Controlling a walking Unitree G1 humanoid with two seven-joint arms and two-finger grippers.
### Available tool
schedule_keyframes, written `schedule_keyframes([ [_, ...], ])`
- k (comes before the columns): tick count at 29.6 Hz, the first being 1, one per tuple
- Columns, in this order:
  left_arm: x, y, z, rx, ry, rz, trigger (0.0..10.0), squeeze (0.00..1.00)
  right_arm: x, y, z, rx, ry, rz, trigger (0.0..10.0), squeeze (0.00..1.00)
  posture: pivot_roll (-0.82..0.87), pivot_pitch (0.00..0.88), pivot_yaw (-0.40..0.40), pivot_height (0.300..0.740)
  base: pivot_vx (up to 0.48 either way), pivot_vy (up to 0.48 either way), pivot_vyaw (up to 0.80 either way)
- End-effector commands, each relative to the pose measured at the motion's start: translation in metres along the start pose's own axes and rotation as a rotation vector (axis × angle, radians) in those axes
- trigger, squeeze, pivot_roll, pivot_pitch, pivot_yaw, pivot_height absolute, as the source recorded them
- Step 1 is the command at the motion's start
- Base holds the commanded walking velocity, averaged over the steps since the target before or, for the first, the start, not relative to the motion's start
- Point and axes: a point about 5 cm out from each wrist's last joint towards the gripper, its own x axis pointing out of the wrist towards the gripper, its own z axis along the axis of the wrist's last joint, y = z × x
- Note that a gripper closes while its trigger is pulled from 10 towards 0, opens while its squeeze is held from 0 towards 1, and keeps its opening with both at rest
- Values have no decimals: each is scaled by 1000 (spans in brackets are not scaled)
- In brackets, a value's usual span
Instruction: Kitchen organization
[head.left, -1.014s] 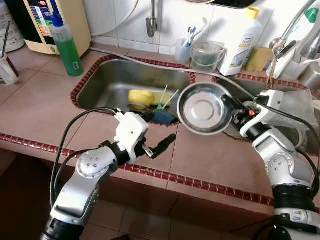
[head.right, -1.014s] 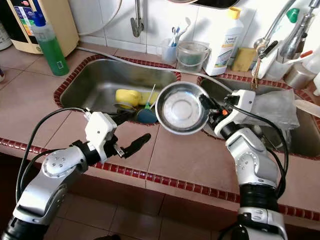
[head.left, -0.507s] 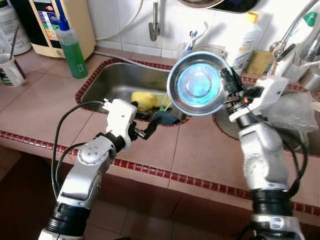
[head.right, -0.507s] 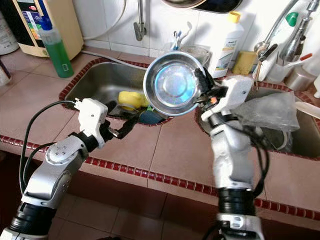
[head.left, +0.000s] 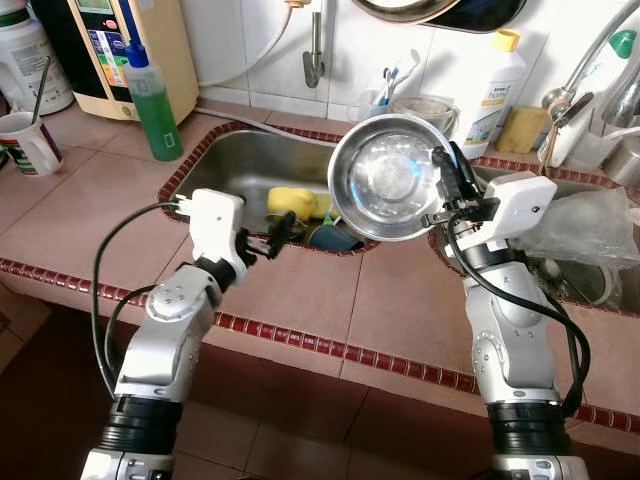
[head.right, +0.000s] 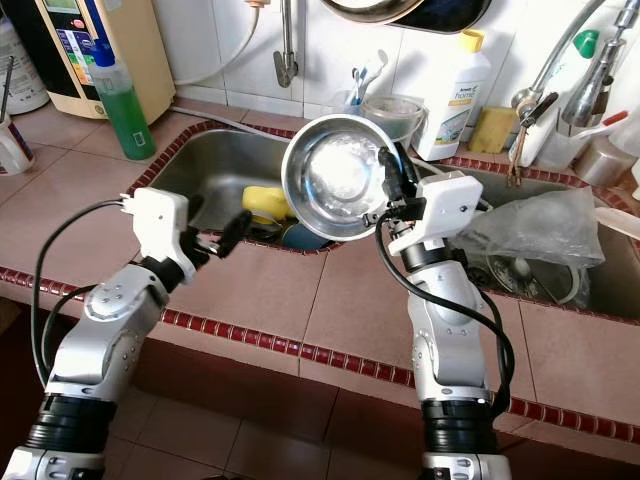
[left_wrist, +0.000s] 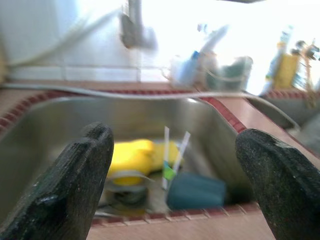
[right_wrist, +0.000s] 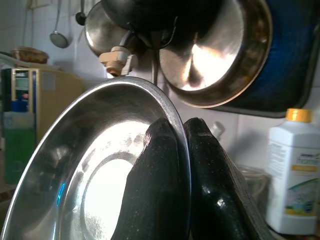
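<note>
Holding the steel bowl (head.left: 385, 178) by its rim, your right gripper (head.left: 447, 186) is keeping it tipped on edge in the air, its hollow facing back toward the head camera; the two black fingers (right_wrist: 160, 190) are pinching the rim between them, one inside and one outside. The bowl is hanging above the tiled strip between the left sink (head.left: 240, 165) and the right sink (head.left: 575, 285), not touching either. You are dealing with something thin, rigid and light, but polished and probably wet, so it is likely to swivel or slide in a single-point pinch; a deeper bite over the rim, close to where the fingers are now, looks safest, and gentle wrist turns are advisable. Beyond the fingertips, hanging pans (right_wrist: 215, 55) are showing on the wall, which could be where the bowl is going, though that is only a guess. Your left gripper (head.left: 268, 238) is waiting with its fingers (left_wrist: 80, 175) spread apart and nothing between them, pointing into the left sink, where a yellow sponge (left_wrist: 131, 154) and a dark blue cup (left_wrist: 194, 192) are lying just ahead of its tips.
</note>
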Motion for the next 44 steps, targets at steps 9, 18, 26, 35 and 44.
schedule_keyframes([
  [9,1,18,-5,-6,-56,121,10000,0,-28,-15,-18,-100,48,-194,10000,0,-65,0,27,740,0,0,0],
  [18,3,16,-10,-53,-49,63,10000,0,-28,-14,-17,-123,40,-216,10000,0,-72,0,35,740,0,0,0],
  [26,4,10,-13,-38,-23,6,10000,0,-27,-10,-18,-125,42,-215,10000,0,-80,0,44,740,0,72,0],
  [35,8,5,-13,-43,-25,-30,10000,0,-26,-8,-19,-131,43,-207,10000,0,-88,0,46,740,0,323,0],
  [44,8,3,-13,-39,-28,-42,10000,0,-26,-6,-19,-131,45,-203,10000,0,-84,0,46,740,0,325,0],
])
